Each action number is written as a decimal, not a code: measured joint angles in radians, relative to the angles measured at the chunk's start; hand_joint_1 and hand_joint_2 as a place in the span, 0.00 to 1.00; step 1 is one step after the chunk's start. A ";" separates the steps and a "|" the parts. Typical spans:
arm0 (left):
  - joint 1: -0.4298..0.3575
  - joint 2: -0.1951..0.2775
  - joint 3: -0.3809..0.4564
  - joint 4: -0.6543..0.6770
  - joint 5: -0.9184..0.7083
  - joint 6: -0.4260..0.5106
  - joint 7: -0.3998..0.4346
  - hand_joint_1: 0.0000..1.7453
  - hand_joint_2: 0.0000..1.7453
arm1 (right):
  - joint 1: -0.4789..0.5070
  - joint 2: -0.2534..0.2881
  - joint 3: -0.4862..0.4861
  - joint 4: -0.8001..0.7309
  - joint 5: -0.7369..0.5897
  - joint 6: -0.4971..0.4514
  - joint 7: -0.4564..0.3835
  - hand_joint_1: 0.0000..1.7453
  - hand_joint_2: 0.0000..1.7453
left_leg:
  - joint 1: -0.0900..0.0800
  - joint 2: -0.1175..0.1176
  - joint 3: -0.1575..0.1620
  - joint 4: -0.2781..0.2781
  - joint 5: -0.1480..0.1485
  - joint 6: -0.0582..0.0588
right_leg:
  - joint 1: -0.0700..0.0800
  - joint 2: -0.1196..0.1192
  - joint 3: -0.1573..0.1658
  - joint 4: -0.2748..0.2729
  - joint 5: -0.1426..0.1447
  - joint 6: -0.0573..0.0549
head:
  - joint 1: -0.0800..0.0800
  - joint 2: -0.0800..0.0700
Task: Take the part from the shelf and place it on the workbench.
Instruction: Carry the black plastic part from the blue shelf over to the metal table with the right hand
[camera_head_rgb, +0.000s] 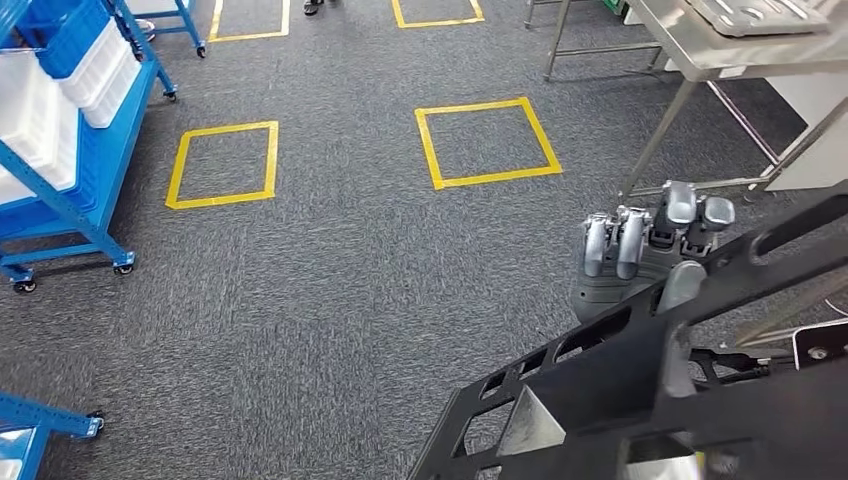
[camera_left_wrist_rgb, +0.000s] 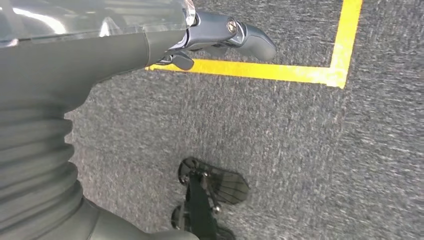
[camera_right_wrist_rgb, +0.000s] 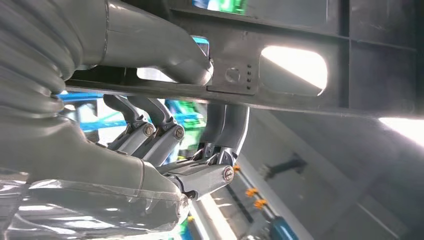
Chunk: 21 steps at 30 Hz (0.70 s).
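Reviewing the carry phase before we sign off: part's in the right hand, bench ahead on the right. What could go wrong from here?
1. The part is long and held by the right hand alone; it may tilt or slip while walking.
2. Its far end juts toward the workbench legs and could clip them on approach.
3. The left hand hangs over the carpet, so it may be late to steady the part.

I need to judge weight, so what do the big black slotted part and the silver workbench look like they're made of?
Big black slotted part: probably moulded plastic or coated metal; matte black, ribbed, cut-out slots. The right hand holds it.
Silver workbench: likely stainless steel; brushed grey sheen, thin metal legs.
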 joint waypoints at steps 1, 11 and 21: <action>-0.001 0.000 0.000 0.000 0.002 0.000 -0.003 0.00 1.00 | 0.000 0.007 -0.003 -0.001 -0.004 0.005 -0.002 1.00 1.00 | 0.002 -0.003 0.002 0.003 -0.005 -0.006 | -0.001 0.010 0.001 -0.003 0.001 -0.005 | 0.000 0.000; 0.005 0.004 0.001 0.000 0.008 0.001 -0.012 0.00 1.00 | 0.011 0.083 -0.015 -0.004 -0.011 0.029 -0.004 1.00 1.00 | 0.011 -0.126 -0.069 0.120 -0.018 -0.006 | 0.002 0.130 0.014 -0.004 0.003 -0.027 | -0.008 0.000; 0.003 0.016 0.001 0.000 0.007 -0.003 -0.013 0.00 1.00 | 0.022 0.097 -0.036 -0.014 -0.007 0.039 -0.003 1.00 1.00 | 0.011 -0.090 -0.018 -0.009 0.026 0.032 | -0.004 0.070 -0.105 0.218 -0.110 0.021 | 0.003 0.000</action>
